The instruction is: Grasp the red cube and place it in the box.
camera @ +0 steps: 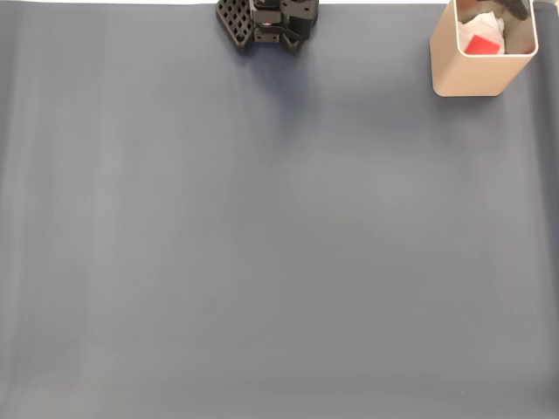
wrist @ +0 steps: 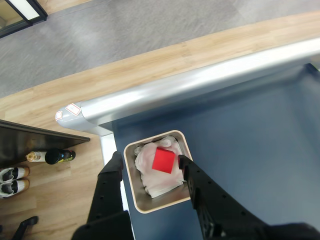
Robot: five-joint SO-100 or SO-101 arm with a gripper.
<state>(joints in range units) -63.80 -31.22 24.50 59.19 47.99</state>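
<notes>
One red cube (wrist: 163,160) lies inside the box (wrist: 131,172), resting on crumpled white padding (wrist: 150,172) in my wrist view; the fixed view shows the same red cube (camera: 481,44) down in the beige box (camera: 467,74) at the far right corner of the grey tabletop (camera: 262,244). My gripper (wrist: 149,163) hangs above the box, fingers spread wide with one on each side of the box walls and nothing held between them. I judge the placing done and only the pull-away left. My concern from here: the fingers (wrist: 111,172) sit close to the rim, so a sideways or tilted lift could catch a wall and tip the tall box, which stands near the tabletop's edge beside the metal rail (wrist: 200,82). A straight rise looks safest to me.
</notes>
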